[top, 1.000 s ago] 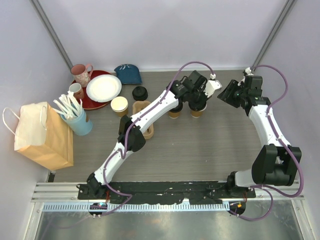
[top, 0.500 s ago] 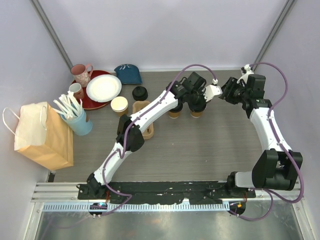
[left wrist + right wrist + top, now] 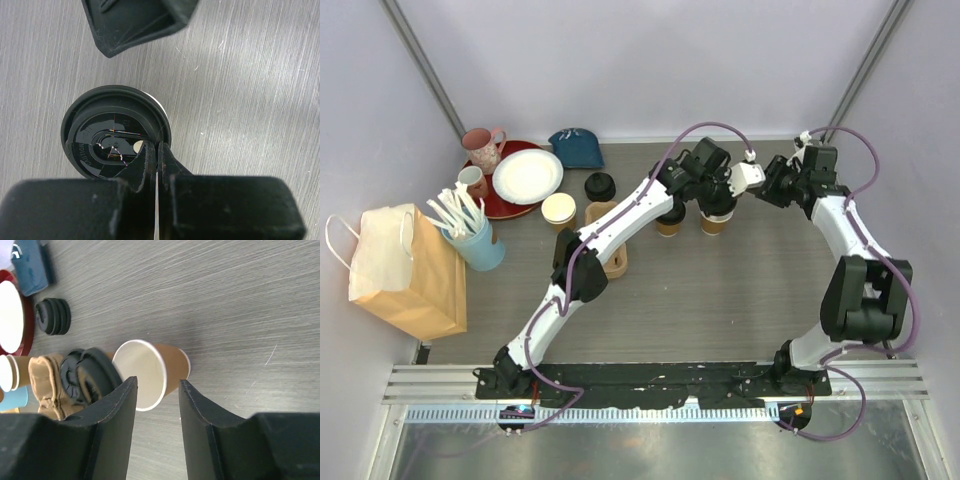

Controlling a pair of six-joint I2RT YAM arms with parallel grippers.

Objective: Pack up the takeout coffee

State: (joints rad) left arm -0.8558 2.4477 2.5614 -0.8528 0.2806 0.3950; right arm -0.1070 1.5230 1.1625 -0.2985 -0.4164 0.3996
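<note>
Left end effector (image 3: 155, 148): pressed together, pinching the black lid (image 3: 112, 132) by its rim and holding it above the cup, probably for capping.
Right end effector (image 3: 156, 382): part open, still above and short of the takeout coffee cup (image 3: 145, 370), which is standing open on the tabletop (image 3: 240, 300), likely to steady it.

Bright, even light; soft shadows.

I can read one word, but no brands or numbers anywhere. The only trace of writing is raised lettering curving along the left side of the black lid (image 3: 92, 131), below my left claw (image 3: 156, 152). It reads "CAUTION".
</note>
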